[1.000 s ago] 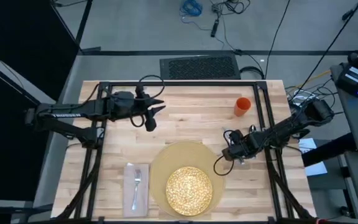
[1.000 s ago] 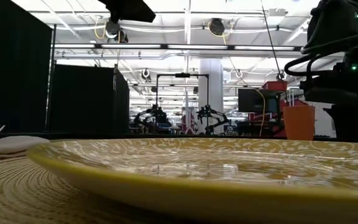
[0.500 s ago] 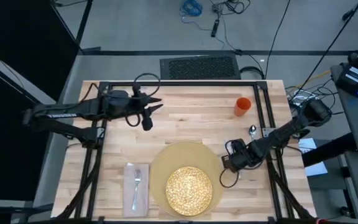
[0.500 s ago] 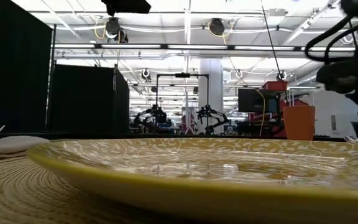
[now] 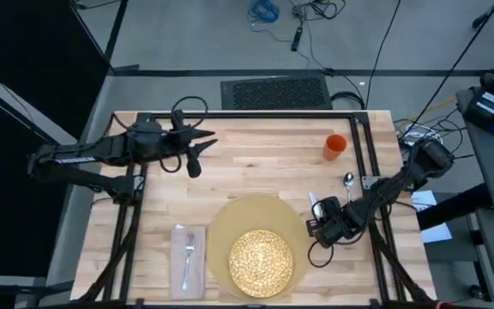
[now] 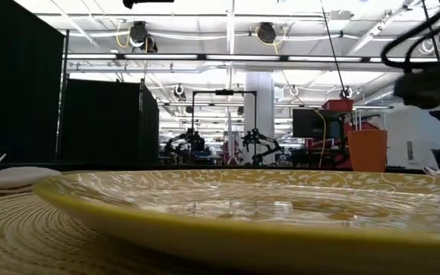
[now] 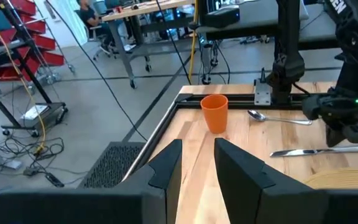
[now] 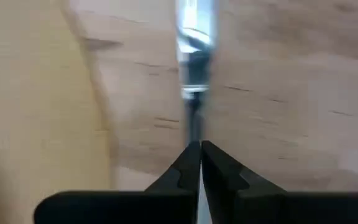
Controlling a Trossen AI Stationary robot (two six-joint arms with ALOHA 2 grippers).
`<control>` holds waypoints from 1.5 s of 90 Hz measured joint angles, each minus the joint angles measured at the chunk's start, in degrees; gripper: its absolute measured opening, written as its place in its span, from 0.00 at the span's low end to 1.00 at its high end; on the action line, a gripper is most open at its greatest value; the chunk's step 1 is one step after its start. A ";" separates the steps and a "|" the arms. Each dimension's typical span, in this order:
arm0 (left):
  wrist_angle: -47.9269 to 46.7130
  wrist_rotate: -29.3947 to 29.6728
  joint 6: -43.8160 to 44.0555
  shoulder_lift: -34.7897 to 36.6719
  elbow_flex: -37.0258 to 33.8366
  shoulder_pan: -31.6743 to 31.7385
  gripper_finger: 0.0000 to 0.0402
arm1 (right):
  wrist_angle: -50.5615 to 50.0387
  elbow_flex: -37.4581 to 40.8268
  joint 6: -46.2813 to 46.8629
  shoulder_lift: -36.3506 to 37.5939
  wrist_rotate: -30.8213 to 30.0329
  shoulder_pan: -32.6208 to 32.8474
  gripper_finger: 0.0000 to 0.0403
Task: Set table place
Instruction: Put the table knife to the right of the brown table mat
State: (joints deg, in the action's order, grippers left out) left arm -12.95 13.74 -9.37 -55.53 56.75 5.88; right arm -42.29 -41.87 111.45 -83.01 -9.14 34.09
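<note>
A yellow speckled plate (image 5: 262, 263) rests on the round tan placemat (image 5: 249, 216). To their left a fork (image 5: 189, 252) lies on the beige napkin (image 5: 178, 263). My right gripper (image 5: 321, 225) is low beside the placemat's right edge, shut on the knife (image 7: 319, 150), which points toward the far edge. The spoon (image 5: 348, 180) and the orange cup (image 5: 334, 147) sit farther back on the right. My left gripper (image 7: 197, 165) hovers open over the table's far left, holding nothing. My right gripper pinches the knife's middle between its two shut fingers (image 8: 185, 163), which lie along the knife. The knife runs level past the fingertips both ways, low beside the placemat. Whether it rests on the wood I cannot tell.
A black metal frame (image 5: 363, 137) rings the wooden table (image 5: 256, 167). Bare wood lies between the placemat and the far edge. Cables trail from the right arm (image 5: 401, 176) near the table's right edge.
My right gripper has moved toward the table's near edge along the placemat's right side, carrying the knife with it; the spoon behind it has come into view. My left gripper has drawn back a little toward the far left corner.
</note>
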 joint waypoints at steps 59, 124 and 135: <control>0.55 0.00 1.51 0.02 0.00 -0.03 0.20 | -6.49 0.02 -7.91 1.00 0.31 -5.74 0.32; 0.05 4.37 2.97 -0.33 0.00 -0.01 0.20 | -1.40 -0.07 -13.60 0.65 -1.29 -7.30 0.49; -0.17 4.35 2.99 -0.33 0.00 -0.03 0.20 | -0.93 -0.07 -14.08 -1.09 -1.29 -7.25 0.49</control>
State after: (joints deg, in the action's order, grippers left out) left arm -13.12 18.09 -6.37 -55.86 56.75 5.85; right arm -43.21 -41.93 97.37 -84.11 -10.43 26.84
